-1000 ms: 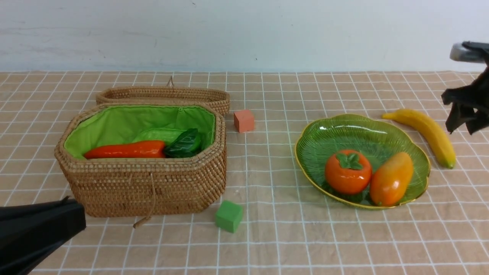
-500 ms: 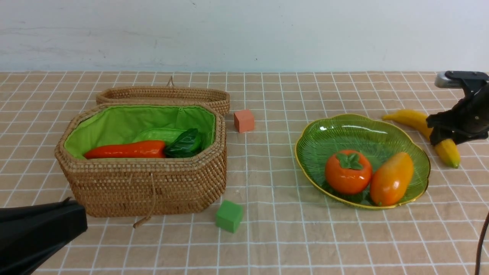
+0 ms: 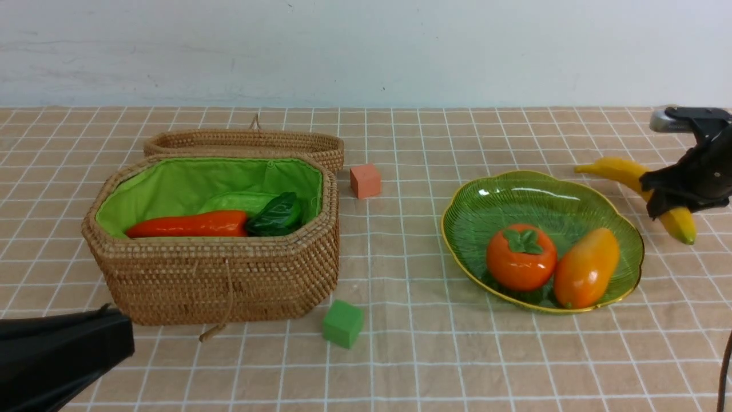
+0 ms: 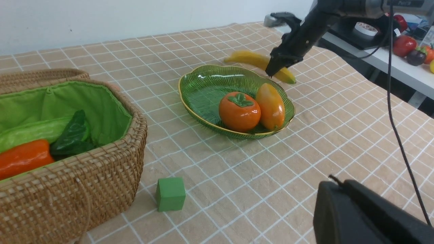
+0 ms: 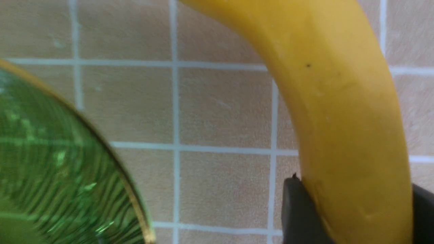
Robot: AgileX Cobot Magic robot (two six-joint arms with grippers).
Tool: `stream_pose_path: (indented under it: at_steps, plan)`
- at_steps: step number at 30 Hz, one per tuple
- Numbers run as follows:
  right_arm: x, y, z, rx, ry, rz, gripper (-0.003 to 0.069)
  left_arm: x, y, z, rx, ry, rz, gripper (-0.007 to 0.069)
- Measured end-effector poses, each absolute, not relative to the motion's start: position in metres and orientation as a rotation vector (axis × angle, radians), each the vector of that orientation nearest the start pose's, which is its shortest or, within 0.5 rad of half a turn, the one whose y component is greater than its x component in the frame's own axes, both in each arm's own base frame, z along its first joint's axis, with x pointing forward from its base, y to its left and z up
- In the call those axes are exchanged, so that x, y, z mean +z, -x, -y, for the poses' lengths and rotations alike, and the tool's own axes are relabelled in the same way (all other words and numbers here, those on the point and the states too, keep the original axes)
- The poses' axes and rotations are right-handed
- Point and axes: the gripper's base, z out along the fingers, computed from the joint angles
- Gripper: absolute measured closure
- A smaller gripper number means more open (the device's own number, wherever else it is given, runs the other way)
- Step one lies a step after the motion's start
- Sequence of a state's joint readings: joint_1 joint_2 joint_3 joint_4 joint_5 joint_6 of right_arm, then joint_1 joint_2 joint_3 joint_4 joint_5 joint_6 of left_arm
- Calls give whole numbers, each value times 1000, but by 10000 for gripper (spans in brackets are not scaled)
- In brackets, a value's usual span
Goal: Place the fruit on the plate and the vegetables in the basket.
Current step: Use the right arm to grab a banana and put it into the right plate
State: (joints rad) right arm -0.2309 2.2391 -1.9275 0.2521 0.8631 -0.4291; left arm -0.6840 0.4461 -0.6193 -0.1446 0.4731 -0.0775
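Clenched on nothing, the left gripper (image 3: 63, 349) hangs well above the table at the near left corner as a dark block, close to the near left side of the basket (image 3: 217, 280) without clearly touching it. That woven wicker basket stands open on the left half of the checked tablecloth (image 3: 400, 366), its lid (image 3: 246, 140) lying back behind it against the far rim. Inside the green lining an orange-red pepper (image 3: 189, 224) lies along the near wall, a light green cucumber (image 3: 237, 201) behind it, and dark green leaves (image 3: 277, 214) to their right — whatever else lies underneath is hidden. Just right of the lid sits a small orange cube (image 3: 365, 180); a green cube (image 3: 342, 324) rests near the basket's near right corner. Right of centre is the ribbed green plate (image 3: 514, 189), holding the persimmon (image 3: 521, 257) and, touching it on the right, the mango (image 3: 585, 268), both toward the near side. At the far right the banana (image 3: 620, 170) is not on the plate — it lies just beyond the plate's far right rim, and the right gripper (image 3: 675, 203) has its two fingers set against either side of it near the green-tipped end, grasping it.
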Motion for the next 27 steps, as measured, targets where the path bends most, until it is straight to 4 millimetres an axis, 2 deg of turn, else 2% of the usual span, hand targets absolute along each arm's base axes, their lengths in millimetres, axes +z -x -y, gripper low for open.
stream_pose_path:
  at_steps: [3,4,5,6,8,12,16,20,23,25,27]
  plan:
    - [251,-480,77,73,457,-2488,343,346,-64,60,-692,-485,-1779,631]
    - [270,-473,60,94,688,-2409,343,346,-64,60,-692,-485,-1779,631]
    - [280,-468,45,122,882,-2338,343,346,-64,60,-692,-485,-1779,631]
    - [283,-464,33,149,1043,-2281,343,346,-64,60,-692,-485,-1779,631]
    - [278,-462,12,201,1215,-2221,343,345,-64,60,-691,-486,-1781,629]
    - [261,-468,-6,215,1272,-2220,343,345,-64,60,-690,-487,-1786,630]
    - [250,-474,-20,132,1331,-2228,331,344,-63,60,-689,-490,-1793,630]
    - [248,-474,-29,94,1353,-2237,219,344,-63,60,-687,-493,-1801,628]
    - [248,-474,-29,95,1319,-2266,120,343,-63,60,-681,-499,-1801,627]
    - [252,-473,-27,91,1279,-2293,86,343,-63,59,-667,-511,-1796,627]
    - [260,-469,-27,91,1239,-2317,82,343,-64,59,-646,-526,-1789,627]
